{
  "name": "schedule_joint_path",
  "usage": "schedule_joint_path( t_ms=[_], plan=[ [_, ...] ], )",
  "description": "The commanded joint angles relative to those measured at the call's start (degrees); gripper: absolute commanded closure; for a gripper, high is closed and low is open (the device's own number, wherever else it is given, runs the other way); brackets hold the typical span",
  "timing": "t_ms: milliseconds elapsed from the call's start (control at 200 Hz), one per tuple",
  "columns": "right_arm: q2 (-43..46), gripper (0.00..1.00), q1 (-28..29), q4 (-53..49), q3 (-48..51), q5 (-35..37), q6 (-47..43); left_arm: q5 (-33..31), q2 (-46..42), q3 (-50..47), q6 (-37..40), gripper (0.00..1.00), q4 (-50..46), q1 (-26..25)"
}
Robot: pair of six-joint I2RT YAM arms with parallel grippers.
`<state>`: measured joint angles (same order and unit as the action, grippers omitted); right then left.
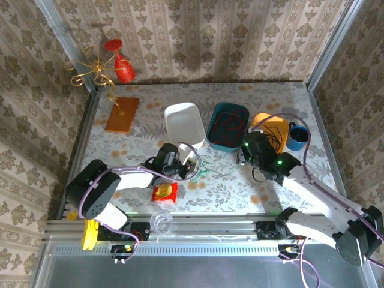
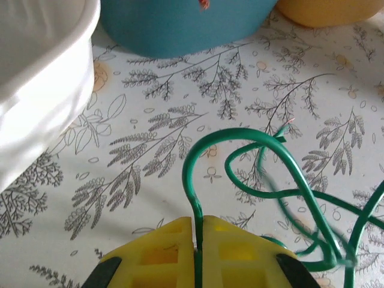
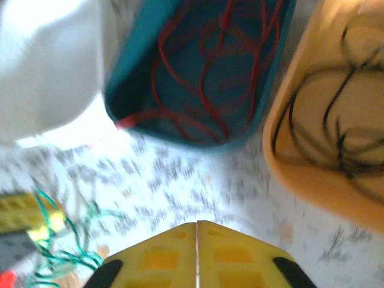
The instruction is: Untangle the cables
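Left gripper [image 2: 198, 234] pinched shut on green cable [image 2: 188, 177] | right gripper [image 3: 197, 237] fingers together, empty | wire looks light, springy, slippery; best gripped close to tangle.

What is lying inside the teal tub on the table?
A red cable lies in loose loops inside the teal tub. Its ends cannot be made out, because the picture is blurred.

Bright even light, rt wrist view motion-blurred, left wrist view sharp, soft shadows
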<state>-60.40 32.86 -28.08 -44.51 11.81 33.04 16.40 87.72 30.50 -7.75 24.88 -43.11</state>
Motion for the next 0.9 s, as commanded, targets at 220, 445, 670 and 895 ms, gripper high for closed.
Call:
schedule_joint_path(
  t_ms=[220, 445, 670, 895],
  plan=[
    [-1.92, 0.39, 0.89, 2.93, -1.36, -6.45, -4.57, 1.93, 1.05, 1.49, 0.89, 0.98, -3.13, -0.35],
    [-5.51, 0.38, 4.24, 1.41, -6.33, 1.76, -6.38, -0.47, 1.32, 2.11, 0.99, 0.70, -4.24, -1.36],
    [2.75, 0.33, 4.23, 4.41, -2.76, 11.76, -3.58, -5.04, -3.33, -0.37, -1.11, 0.51, -1.87, -0.36],
    [5.82, 0.30, 4.23, 5.14, -1.89, 8.41, -6.73, -5.04, -9.21, -1.83, -2.10, 0.37, -4.02, 2.59]
  ],
)
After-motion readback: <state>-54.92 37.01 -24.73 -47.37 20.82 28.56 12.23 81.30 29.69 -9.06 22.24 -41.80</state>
